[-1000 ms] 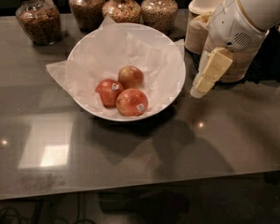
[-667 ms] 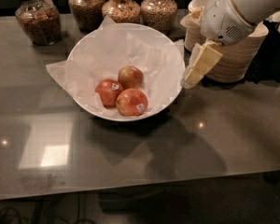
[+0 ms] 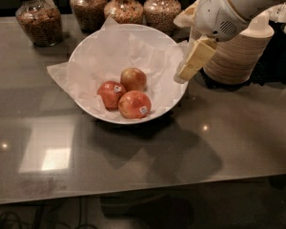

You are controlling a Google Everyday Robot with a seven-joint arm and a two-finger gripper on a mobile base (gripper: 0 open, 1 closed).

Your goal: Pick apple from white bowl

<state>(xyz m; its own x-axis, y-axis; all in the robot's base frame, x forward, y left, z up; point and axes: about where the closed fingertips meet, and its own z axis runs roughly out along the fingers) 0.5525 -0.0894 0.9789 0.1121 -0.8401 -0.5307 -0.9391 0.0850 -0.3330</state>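
A wide white bowl (image 3: 90, 56) lined with crinkled white paper stands on the grey table. Three apples lie in it. The apple (image 3: 133, 78) at the back is dull red with a yellow-green patch and no sticker. Two redder apples with white stickers lie in front of it, one at left (image 3: 111, 94) and one nearer (image 3: 134, 104). My gripper (image 3: 187, 70) hangs above the bowl's right rim, to the right of the apples and clear of them. Its cream fingers (image 3: 196, 57) point down and left.
Several glass jars of grains (image 3: 40, 17) stand along the back edge. Stacks of tan paper bowls (image 3: 238, 51) stand at the right, just behind my arm. The glossy grey table (image 3: 133, 161) stretches toward the front.
My gripper has moved left and a little up, from beside the bowl's right side to over its right rim. The apples and bowl have not moved.
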